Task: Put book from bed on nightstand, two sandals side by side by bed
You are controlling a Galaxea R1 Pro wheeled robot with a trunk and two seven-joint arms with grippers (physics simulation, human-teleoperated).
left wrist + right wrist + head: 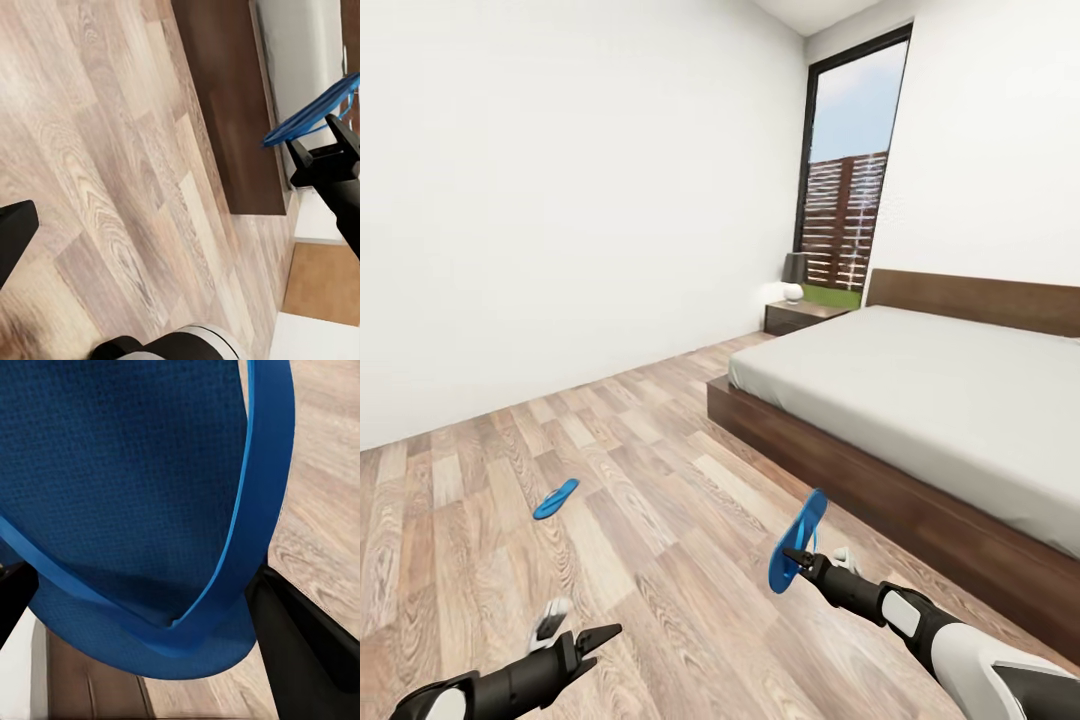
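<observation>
1. Head view: the right gripper (797, 556) is pinching one blue sandal (798, 541) and holding it up off the wood floor (640, 480), sole tilted steeply, just beside the near corner of the bed (920, 420). The other sandal (556, 498) is lying flat on the floor, well apart from the bed, out ahead of the left gripper (592, 640). The left gripper is hanging low over the floor with its fingers spread and nothing between them. A nightstand (805, 316) is sitting in the far corner beside the headboard, with a lamp (793, 283) on top, under the tall window (850, 170). The mattress is looking bare in the part showing; the book can't be made out.

2. Left wrist view: looking across the floor planks (112, 187) to the dark bed frame (236, 112). The right gripper (324, 148) is showing with the held sandal (311, 112) clamped in its fingers. A black fingertip (13, 236) of the left gripper is sitting at the frame edge, apart from anything.

3. Right wrist view: the held sandal (127, 495) is up close, its strap (255, 495) curving over the sole, and black fingers (300, 637) are showing either side of it, closed onto the sandal. Floor (322, 510) is showing behind.
</observation>
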